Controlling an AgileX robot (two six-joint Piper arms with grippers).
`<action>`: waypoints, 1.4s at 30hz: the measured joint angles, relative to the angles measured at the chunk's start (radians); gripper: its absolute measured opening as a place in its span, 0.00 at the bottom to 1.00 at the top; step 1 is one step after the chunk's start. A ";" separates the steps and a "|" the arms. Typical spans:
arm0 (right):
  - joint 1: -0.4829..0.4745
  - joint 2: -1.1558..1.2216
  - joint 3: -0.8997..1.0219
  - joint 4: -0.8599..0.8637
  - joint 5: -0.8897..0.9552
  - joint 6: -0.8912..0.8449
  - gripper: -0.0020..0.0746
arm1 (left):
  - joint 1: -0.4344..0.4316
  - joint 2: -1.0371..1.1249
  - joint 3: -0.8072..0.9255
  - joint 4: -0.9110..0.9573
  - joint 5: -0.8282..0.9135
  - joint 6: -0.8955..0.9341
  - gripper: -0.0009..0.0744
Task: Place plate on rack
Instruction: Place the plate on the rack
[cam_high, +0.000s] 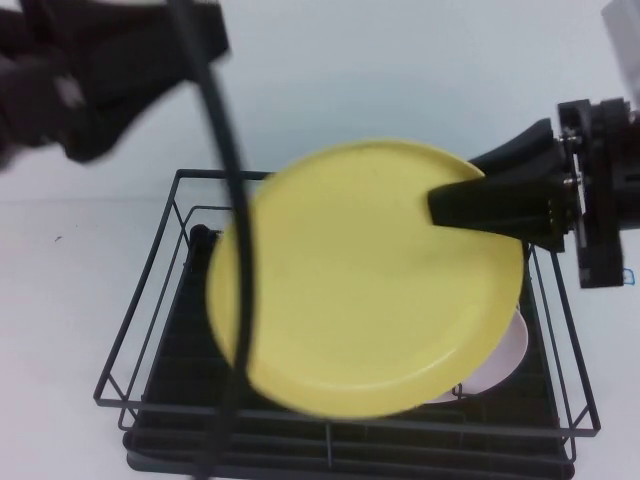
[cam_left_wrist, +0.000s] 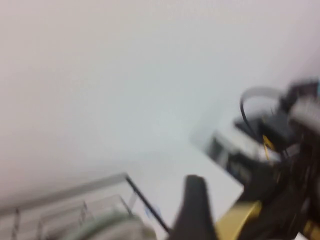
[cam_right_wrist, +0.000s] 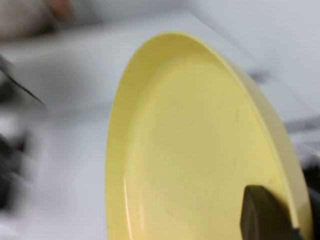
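The yellow plate (cam_right_wrist: 195, 150) fills most of the right wrist view, its raised rim curving round a smooth, shallow face. One black finger (cam_right_wrist: 265, 215) of the right gripper (cam_right_wrist: 272, 220) lies pressed on the plate's face just inside the rim. Beyond the plate's rim lies a pale, blurred tabletop (cam_right_wrist: 75, 75), with dark smeared shapes well apart from the plate

High view looks down on the rack (cam_high: 150, 350); right wrist view hugs the plate (cam_right_wrist: 190, 150).
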 joint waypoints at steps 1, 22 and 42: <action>0.001 -0.005 -0.002 -0.054 -0.044 -0.018 0.15 | 0.000 -0.015 0.000 0.000 -0.025 0.000 0.83; 0.122 -0.063 0.019 -0.428 -0.348 -0.145 0.15 | 0.000 -0.106 0.000 0.051 -0.110 0.022 0.82; 0.165 -0.036 0.272 -0.320 -0.615 -0.304 0.15 | 0.000 -0.106 0.000 0.051 -0.091 0.022 0.82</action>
